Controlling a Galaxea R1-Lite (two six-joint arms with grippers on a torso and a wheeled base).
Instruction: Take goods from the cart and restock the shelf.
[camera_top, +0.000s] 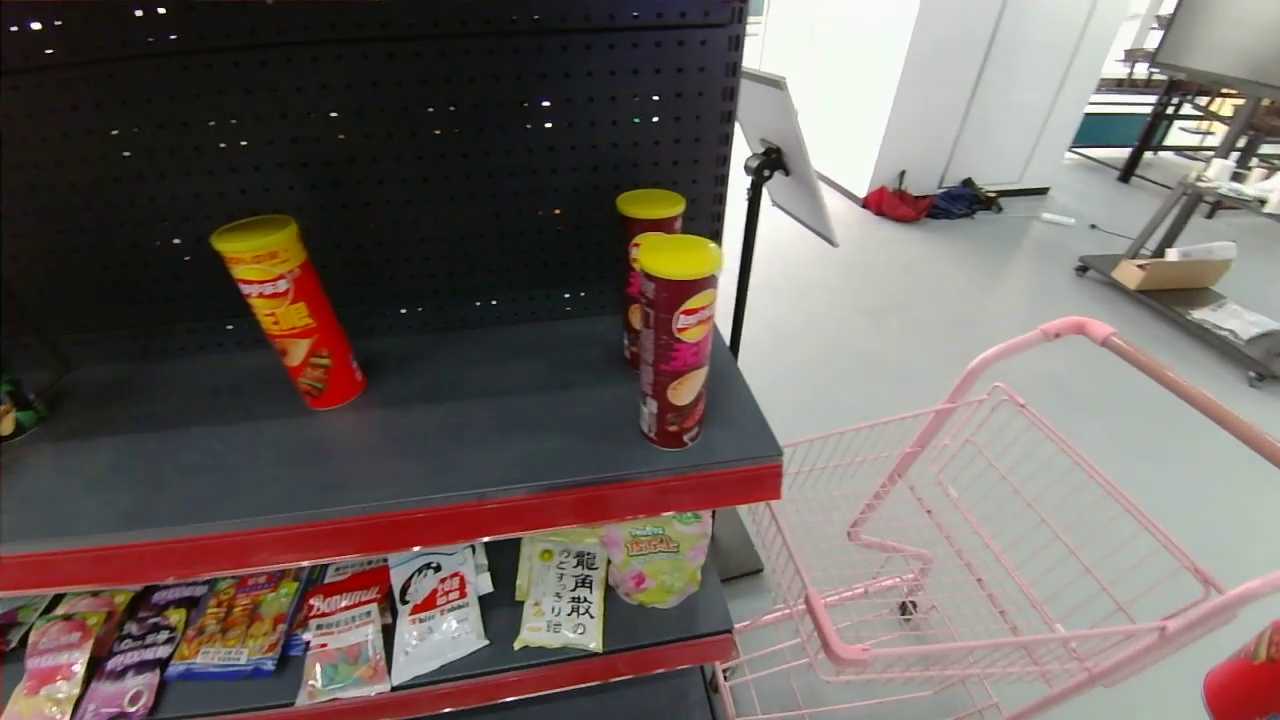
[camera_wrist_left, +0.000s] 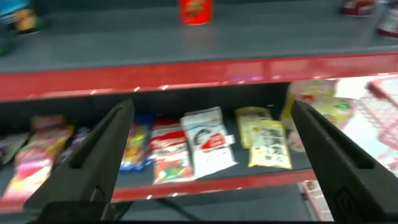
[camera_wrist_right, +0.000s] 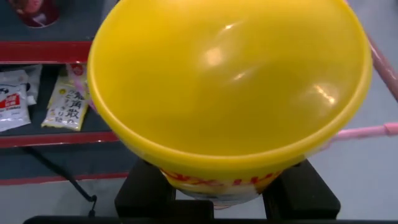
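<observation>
While the right gripper (camera_wrist_right: 227, 193) clamps a yellow-lidded chip can (camera_wrist_right: 230, 81) near the pink cart (camera_top: 1000, 520), the left gripper (camera_wrist_left: 212, 109) hangs with its jaws wide apart, empty, facing the snack bags (camera_wrist_left: 205, 143) on the lower shelf (camera_wrist_left: 249, 182). On the upper shelf (camera_top: 450, 430) stand 1 red can (camera_top: 290, 315) and 2 maroon cans (camera_top: 678, 340), well apart from it.

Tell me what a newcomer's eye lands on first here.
The big yellow lid of a chip can clamped in the right gripper. Next the pink cart on the right, then the yellow-lidded cans on the upper shelf: a red can at the left, two maroon cans at the right end.
</observation>
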